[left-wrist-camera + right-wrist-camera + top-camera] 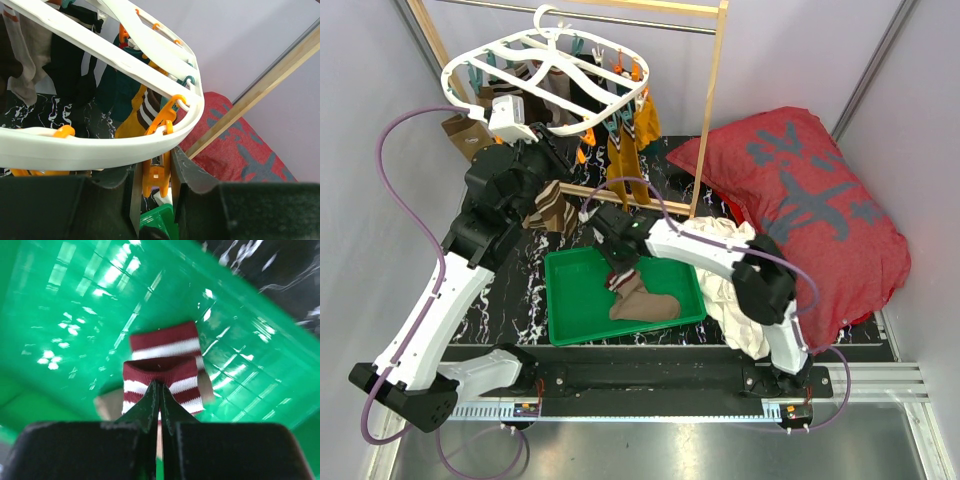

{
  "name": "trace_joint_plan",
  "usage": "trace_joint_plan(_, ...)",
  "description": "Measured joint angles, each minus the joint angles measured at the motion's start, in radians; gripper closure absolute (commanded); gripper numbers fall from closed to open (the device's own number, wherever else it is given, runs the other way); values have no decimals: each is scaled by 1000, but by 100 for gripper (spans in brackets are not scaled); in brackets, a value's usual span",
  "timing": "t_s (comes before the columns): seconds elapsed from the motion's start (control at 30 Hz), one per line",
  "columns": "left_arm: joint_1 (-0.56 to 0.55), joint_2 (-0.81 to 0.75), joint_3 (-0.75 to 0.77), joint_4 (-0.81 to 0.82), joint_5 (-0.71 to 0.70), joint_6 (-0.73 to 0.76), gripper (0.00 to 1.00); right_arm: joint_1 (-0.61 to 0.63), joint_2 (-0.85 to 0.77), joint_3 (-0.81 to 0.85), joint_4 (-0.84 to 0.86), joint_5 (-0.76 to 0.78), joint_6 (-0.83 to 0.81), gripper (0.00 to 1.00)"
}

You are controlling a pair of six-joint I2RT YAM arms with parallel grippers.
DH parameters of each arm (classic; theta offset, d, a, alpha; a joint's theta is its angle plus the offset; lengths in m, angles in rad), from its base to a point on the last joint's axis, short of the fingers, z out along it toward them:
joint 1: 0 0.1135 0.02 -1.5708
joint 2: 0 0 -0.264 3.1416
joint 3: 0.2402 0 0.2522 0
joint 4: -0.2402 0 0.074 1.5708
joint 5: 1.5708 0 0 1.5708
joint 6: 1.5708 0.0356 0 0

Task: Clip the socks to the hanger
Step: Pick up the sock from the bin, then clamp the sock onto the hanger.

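Now our right gripper [159,387] pinches a sock [165,347] by its cuff, on the near-edge side of the clip [155,182] that our left gripper [156,167] straddles, squeeze unclear.

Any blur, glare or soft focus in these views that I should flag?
Top external: sharp except for the motion-blurred right arm, and evenly lit. Left wrist: the hanger rim and orange clip are clear, the dark jaws at the bottom soft. Right wrist: smeared overall, white glare streaks on the green tray; the striped sock cuff is readable.
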Motion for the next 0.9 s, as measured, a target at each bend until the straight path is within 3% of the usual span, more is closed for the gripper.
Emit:
trace_joint_plan(0.47, 0, 0, 6, -2, 1, 0, 100, -1, -456, -179, 262, 8, -33, 100)
trace_joint_plan(0.67, 0, 0, 12, -2, 13, -5, 100, -5, -599, -376, 549, 22, -74, 100)
trace_joint_plan(0.9, 1, 0, 12, 0, 37, -27, 100, -32, -653, -496, 895, 13, -100, 100)
